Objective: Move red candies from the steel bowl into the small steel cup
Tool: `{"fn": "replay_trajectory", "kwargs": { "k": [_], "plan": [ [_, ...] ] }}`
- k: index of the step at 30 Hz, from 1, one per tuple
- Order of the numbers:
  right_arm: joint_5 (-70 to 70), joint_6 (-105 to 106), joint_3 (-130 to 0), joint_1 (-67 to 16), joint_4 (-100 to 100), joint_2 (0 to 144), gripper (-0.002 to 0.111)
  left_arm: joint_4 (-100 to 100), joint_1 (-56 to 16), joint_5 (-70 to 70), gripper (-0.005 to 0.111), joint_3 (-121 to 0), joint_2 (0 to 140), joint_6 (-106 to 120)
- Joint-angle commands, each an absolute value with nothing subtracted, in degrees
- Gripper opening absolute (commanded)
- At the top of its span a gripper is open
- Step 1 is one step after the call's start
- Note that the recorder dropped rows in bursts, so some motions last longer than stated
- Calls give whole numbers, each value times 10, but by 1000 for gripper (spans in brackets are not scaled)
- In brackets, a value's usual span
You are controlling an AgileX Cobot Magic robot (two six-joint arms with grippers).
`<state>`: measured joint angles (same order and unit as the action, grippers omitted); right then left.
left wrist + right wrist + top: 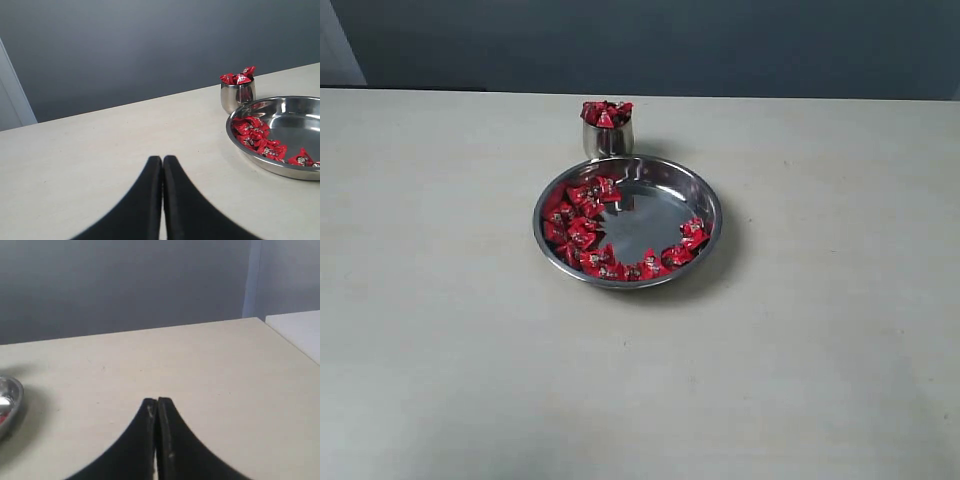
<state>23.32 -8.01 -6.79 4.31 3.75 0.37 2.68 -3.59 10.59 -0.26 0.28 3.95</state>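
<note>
Shut and empty, the left gripper (162,159) faces the steel bowl (295,120), red candies (582,232) crowding its left side; the right gripper (157,401), also shut, looks farther off. The small steel cup (607,141) stands just beyond it.

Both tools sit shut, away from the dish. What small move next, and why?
Probably open the left tool and ease it toward the red wrapped candies left in the wide shiny steel bowl; its view shows them close. The small steel cup is already heaped, so add carefully.
</note>
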Motion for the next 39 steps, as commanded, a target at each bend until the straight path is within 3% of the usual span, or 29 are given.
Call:
{"fn": "replay_trajectory", "kwargs": {
  "k": [1, 39],
  "plan": [
    [222, -5, -48, 46, 5, 0, -1, 27, -36, 104, 2, 0, 0, 38],
    [206, -11, 0, 46, -6, 0, -1, 27, -36, 103, 2, 0, 0, 38]
  ]
}}
